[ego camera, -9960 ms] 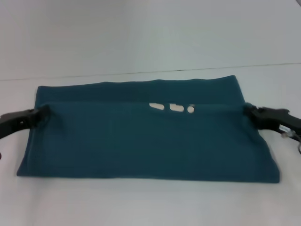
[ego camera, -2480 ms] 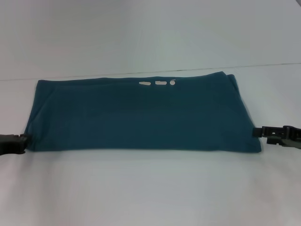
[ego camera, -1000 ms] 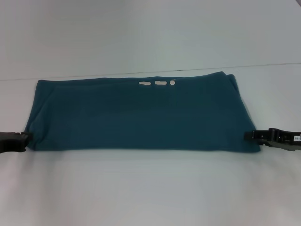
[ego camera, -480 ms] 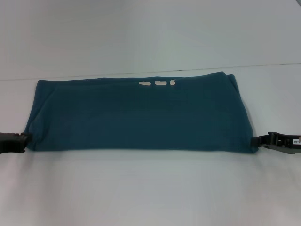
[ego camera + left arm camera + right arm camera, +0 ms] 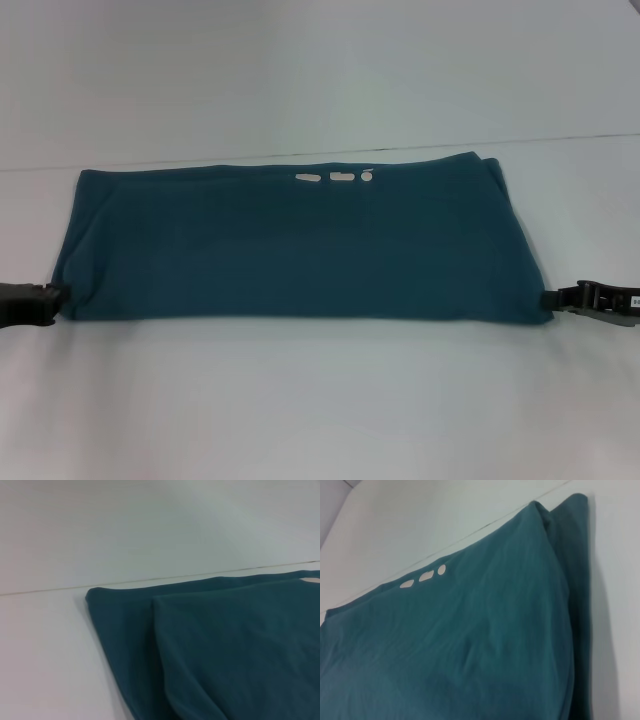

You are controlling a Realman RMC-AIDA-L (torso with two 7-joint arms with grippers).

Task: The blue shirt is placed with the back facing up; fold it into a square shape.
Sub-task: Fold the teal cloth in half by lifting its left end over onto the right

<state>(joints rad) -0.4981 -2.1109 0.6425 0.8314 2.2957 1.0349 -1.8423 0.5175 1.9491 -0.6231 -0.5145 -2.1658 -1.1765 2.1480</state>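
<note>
On the table the blue shirt lies flat as a wide folded band. My right end effector is at its near right corner; the left end effector is at the near left corner. Can't tell either grip. I reckon the crosswise fold comes next.

The left gripper lies low at the left edge of the head view, pointing inward. The right gripper lies low at the right edge, pointing inward too. Both arms reach in level from the sides.
</note>
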